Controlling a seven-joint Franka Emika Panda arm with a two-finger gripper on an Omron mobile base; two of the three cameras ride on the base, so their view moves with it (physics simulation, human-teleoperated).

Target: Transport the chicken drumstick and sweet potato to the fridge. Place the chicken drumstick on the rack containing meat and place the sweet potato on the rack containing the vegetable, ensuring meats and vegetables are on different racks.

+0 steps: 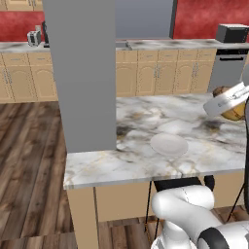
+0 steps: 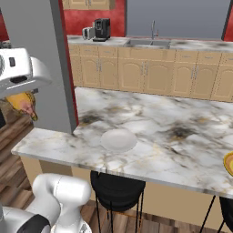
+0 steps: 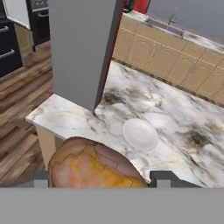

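the drumstick sits pinched between the gripper's two fingers, raised above the counter's edge. at about 1 o'clock from it in the hand view lies a white plate on the marble. a grey pillar stands at 12 o'clock.

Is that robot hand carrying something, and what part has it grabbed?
Yes: the gripper holds the chicken drumstick, one finger on each side of its thick, bulbous part, lifted above the counter.
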